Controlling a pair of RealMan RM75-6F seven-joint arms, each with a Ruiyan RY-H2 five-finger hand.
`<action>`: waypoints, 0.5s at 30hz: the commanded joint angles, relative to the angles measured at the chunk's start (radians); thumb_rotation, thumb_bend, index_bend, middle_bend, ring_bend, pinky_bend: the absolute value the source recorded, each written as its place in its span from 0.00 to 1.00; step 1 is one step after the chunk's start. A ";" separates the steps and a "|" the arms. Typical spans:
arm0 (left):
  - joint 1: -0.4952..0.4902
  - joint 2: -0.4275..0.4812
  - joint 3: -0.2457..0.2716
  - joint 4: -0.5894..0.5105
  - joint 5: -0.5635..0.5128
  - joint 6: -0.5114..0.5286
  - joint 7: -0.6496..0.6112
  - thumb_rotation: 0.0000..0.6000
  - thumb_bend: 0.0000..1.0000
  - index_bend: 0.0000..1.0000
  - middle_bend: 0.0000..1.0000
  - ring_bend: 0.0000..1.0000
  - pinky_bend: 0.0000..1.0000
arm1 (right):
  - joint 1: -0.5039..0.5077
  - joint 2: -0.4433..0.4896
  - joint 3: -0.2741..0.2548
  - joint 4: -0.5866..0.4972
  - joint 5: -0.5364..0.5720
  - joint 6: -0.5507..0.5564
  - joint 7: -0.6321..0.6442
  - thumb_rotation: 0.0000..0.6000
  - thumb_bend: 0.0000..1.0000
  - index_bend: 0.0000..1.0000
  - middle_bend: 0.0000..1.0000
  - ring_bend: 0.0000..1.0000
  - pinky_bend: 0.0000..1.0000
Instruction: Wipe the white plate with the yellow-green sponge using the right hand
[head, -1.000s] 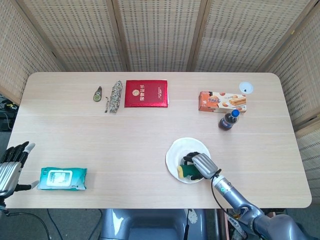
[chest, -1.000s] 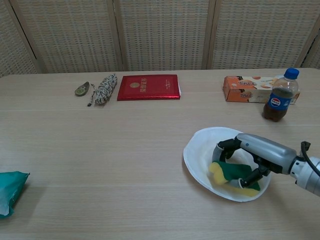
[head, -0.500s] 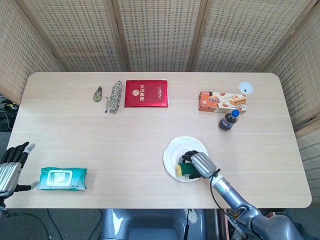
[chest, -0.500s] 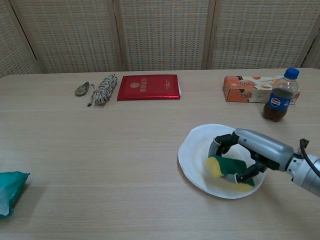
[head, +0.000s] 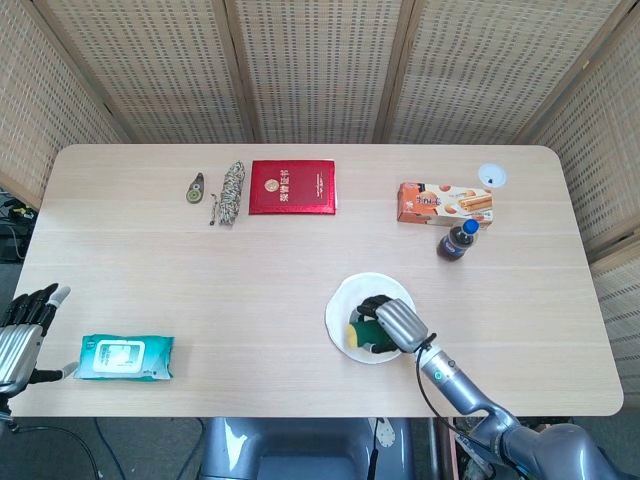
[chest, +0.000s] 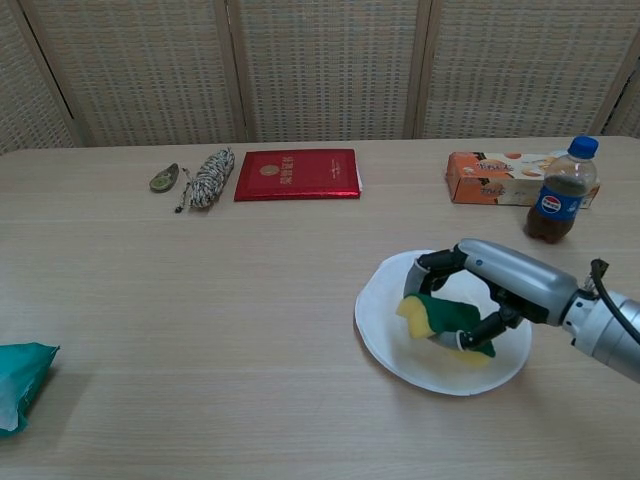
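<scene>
The right hand (chest: 490, 290) grips one sponge (chest: 438, 318), pressing it onto the one plate (chest: 385, 330) beneath its fingers; the sponge looks soft and light, best held across its sides; the plate seems light and may slide on the surface (chest: 200, 330); the left hand (head: 22, 335) rests open.

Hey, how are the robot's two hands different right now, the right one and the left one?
The right hand holds the yellow-green sponge over the white plate; the left hand holds nothing, its fingers apart. The right hand sits well over the table, while the left hand hangs off the table's near left edge, beside the teal wipes pack. Both are grey with dark fingers.
</scene>
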 joint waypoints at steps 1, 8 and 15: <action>-0.001 0.000 0.000 0.000 -0.001 -0.001 0.000 1.00 0.00 0.00 0.00 0.00 0.00 | -0.004 -0.013 -0.015 0.018 -0.003 -0.019 -0.010 1.00 0.30 0.45 0.53 0.32 0.30; -0.002 0.001 -0.001 -0.001 -0.003 -0.003 -0.002 1.00 0.00 0.00 0.00 0.00 0.00 | -0.012 -0.050 -0.026 0.083 0.004 -0.057 -0.010 1.00 0.30 0.45 0.53 0.32 0.30; -0.001 0.001 0.001 -0.001 0.002 -0.001 -0.002 1.00 0.00 0.00 0.00 0.00 0.00 | -0.019 -0.061 -0.025 0.113 0.005 -0.041 0.018 1.00 0.30 0.45 0.53 0.32 0.30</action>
